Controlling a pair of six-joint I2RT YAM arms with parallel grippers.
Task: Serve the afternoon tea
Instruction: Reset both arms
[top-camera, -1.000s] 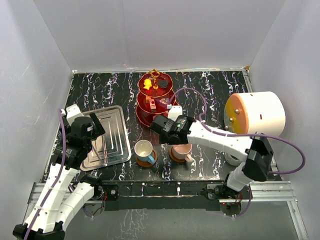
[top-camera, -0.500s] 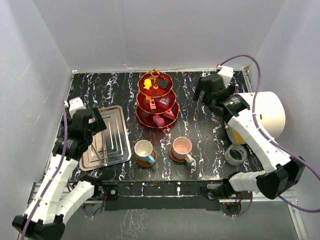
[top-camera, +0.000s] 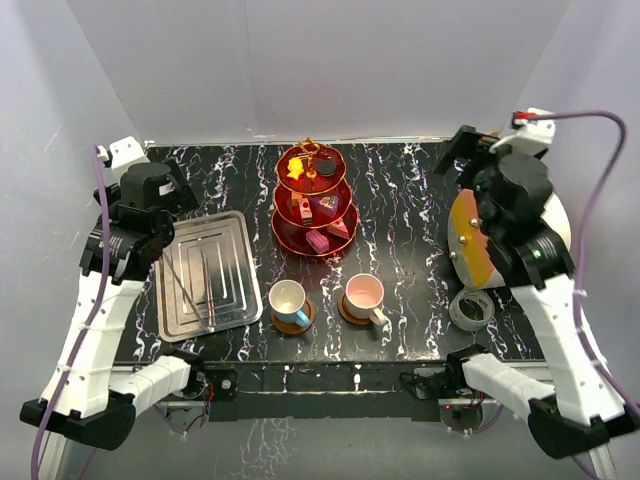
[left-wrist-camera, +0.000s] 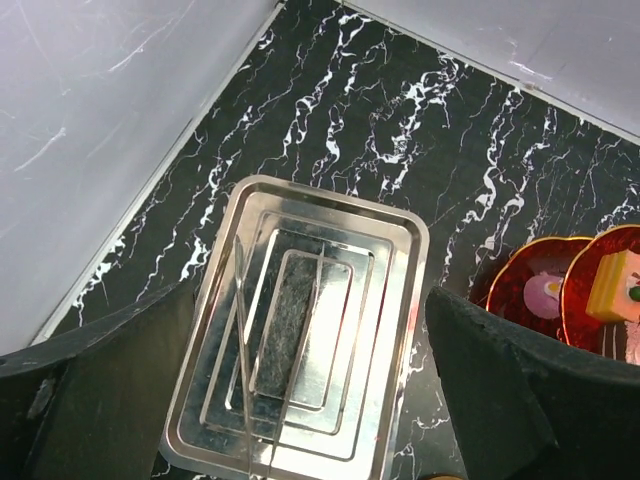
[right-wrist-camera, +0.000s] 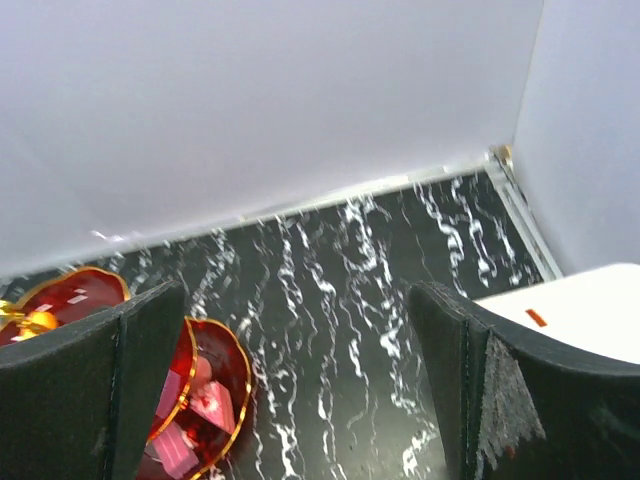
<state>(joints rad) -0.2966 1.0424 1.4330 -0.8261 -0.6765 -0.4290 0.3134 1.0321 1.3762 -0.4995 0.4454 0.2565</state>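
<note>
Near worktop edge: blue cup and pink cup, each on a saucer. Just behind: red stand, sweets on its tiers. Mid left: left pincer released above tray. Far right: right pincer released, now lifted away from pink cup. Reads as served.

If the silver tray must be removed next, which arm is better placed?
Left. The left gripper hangs open above the tray; the right gripper is raised far beyond the stand.
</note>
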